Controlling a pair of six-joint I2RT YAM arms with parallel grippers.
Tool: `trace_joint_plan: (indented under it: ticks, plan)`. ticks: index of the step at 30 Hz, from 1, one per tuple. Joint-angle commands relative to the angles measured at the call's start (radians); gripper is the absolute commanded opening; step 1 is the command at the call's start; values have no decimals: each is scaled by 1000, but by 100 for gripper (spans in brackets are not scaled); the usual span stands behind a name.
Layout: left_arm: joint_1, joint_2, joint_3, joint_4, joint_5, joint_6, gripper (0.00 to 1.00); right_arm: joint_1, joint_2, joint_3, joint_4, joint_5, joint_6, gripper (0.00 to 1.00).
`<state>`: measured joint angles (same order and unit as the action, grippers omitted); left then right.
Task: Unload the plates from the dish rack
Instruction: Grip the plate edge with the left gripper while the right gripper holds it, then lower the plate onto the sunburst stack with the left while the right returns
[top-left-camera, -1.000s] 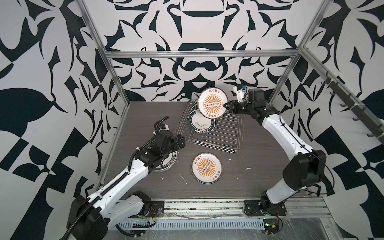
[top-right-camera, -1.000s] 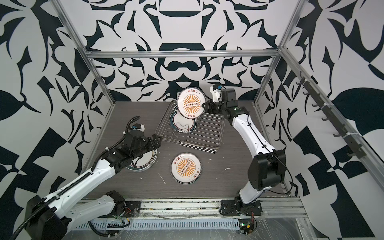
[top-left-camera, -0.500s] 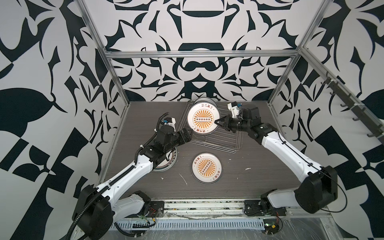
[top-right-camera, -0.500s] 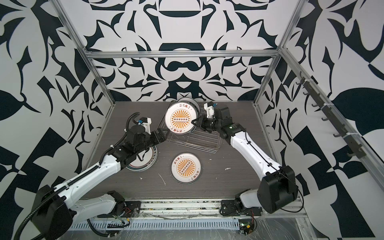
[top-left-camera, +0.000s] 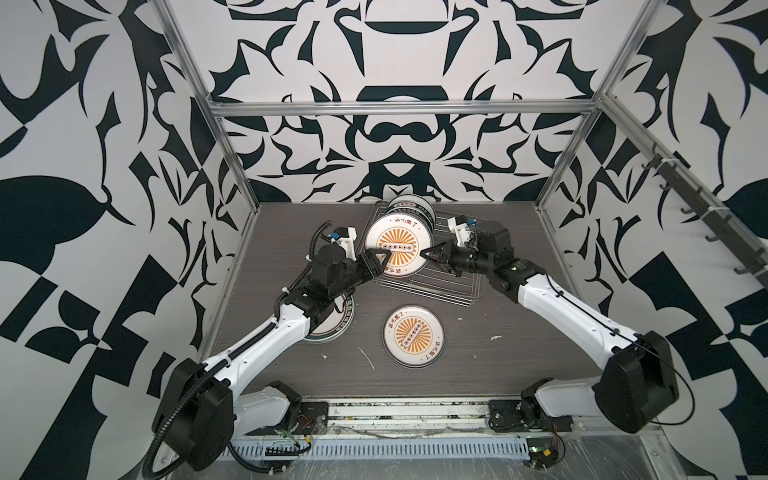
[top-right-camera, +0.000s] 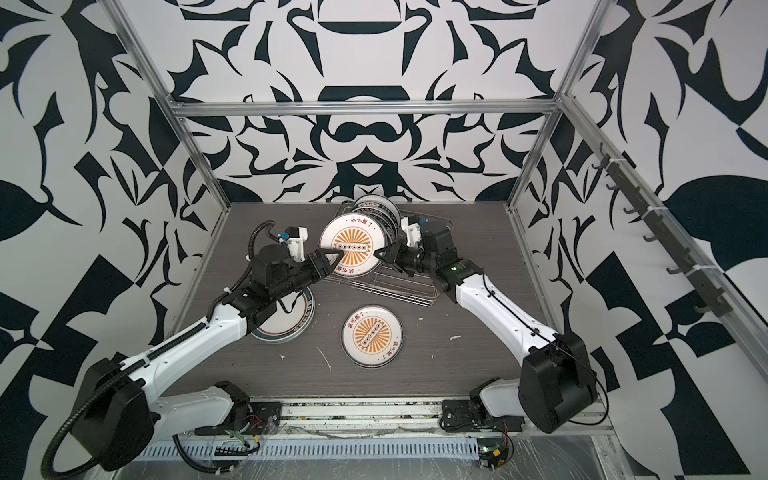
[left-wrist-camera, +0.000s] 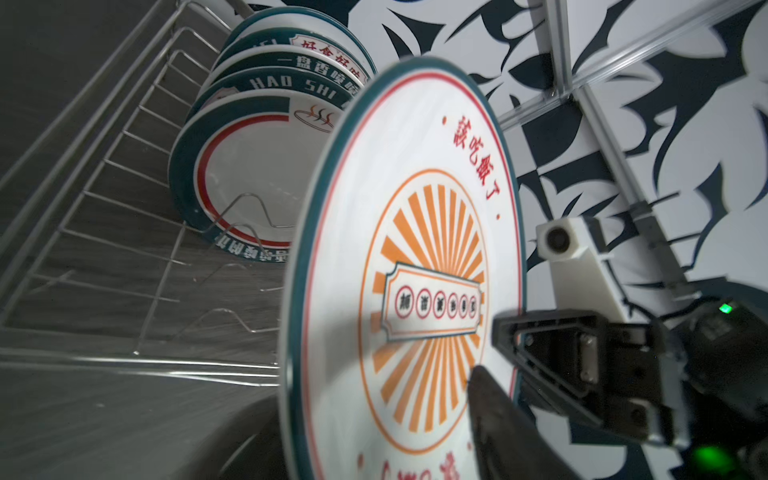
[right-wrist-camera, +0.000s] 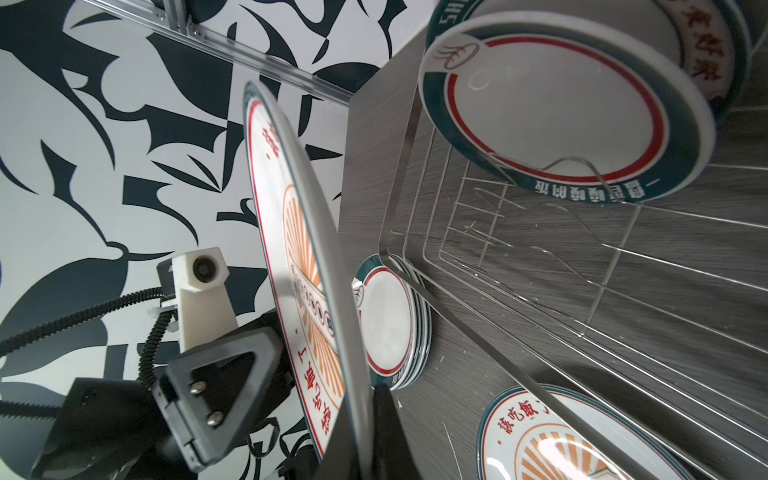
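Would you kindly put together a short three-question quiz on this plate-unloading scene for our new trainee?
1. True or false: the raised round white plate with the orange sunburst print lies flat inside the silver wire dish rack.
2. Pick one. The right tool is: A) shut on the raised plate's rim; B) open and empty; C) gripping the rack's wire.
3. Under which arm does the stack of teal-rimmed white plates on the dark wood-grain table partly lie?

Key: 1) False, it is held in the air. 2) A. 3) The left arm.
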<state>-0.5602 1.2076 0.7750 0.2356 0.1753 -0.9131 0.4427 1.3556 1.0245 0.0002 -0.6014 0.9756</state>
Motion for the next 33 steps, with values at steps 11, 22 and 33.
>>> trace_joint_plan:
  ticks: [11, 22, 33]
  plan:
    - [56, -9, -58, 104, 144, -105, 0, 30, 44, -7, 204, -109, 54, 13]
    - [113, -164, 24, -316, 259, -78, 0, 30, 45, 149, -286, 148, -316, 39]
    - [104, -319, 28, -815, 340, 47, 0, 28, 135, 349, -632, 516, -600, 39]
